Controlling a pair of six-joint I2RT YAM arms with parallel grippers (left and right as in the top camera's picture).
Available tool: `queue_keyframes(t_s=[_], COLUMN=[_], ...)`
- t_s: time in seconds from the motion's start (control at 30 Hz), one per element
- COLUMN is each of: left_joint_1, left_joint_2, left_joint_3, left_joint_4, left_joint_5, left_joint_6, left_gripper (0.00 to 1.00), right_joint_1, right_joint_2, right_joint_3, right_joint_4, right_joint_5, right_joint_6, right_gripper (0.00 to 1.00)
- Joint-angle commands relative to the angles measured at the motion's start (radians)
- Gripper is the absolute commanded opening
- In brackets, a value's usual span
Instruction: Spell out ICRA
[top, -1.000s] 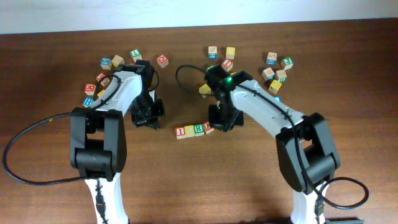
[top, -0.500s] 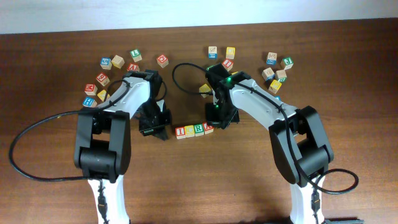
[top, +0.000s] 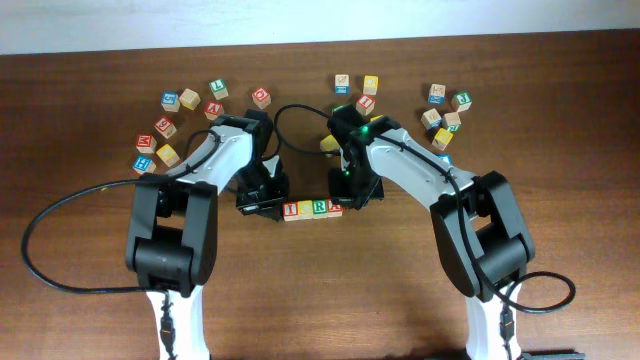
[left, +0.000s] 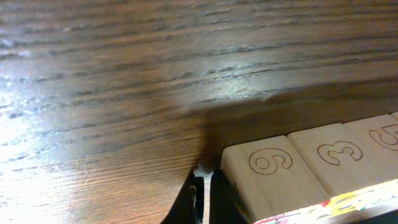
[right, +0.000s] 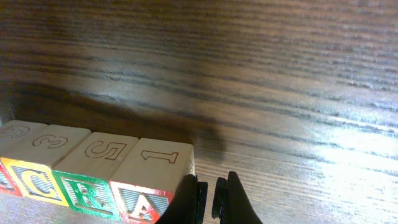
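Near the middle of the wooden table (top: 400, 290), four cubes are set in a straight row, side against side. Read from left to right in the overhead view, they are the red I cube (top: 291, 211), the yellow C cube (top: 306, 210), the green R cube (top: 320, 208) and the red A cube (top: 335, 206). The left gripper (top: 262, 199) is held low, just beside the I end of the row. Its jaws are pressed together with nothing between them; whether the cube is touched cannot be told. The right gripper (right: 209, 194) is held just beside the A end, likewise closed and empty. Numbers are seen engraved on another face of each cube in the wrist views. Loose cubes (top: 186, 99) are scattered along the far side of the table, well apart from the row.
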Motion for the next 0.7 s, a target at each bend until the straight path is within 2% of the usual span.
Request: queue_keyframes(t_s=[0.0, 0.13, 0.67], left_joint_1=[-0.023, -0.023, -0.028], left_joint_2=[0.018, 0.018, 0.018], left_joint_3=[-0.018, -0.018, -0.018], left_joint_4=[0.051, 0.066, 0.014], left_joint_5=[-0.004, -0.039, -0.061], left_joint_6=[0.034, 0.034, 0.033], left_gripper=[0.00, 0.00, 0.00], right_joint_1=[0.011, 0.011, 0.010], right_joint_2=[0.013, 0.013, 0.013], right_joint_3=[0.006, 0.006, 0.006], right_joint_4=[-0.016, -0.054, -0.004], right_joint_5=[-0.068, -0.069, -0.034], right_joint_6=[0.051, 0.120, 0.087], right_gripper=[0.04, 0.04, 0.04])
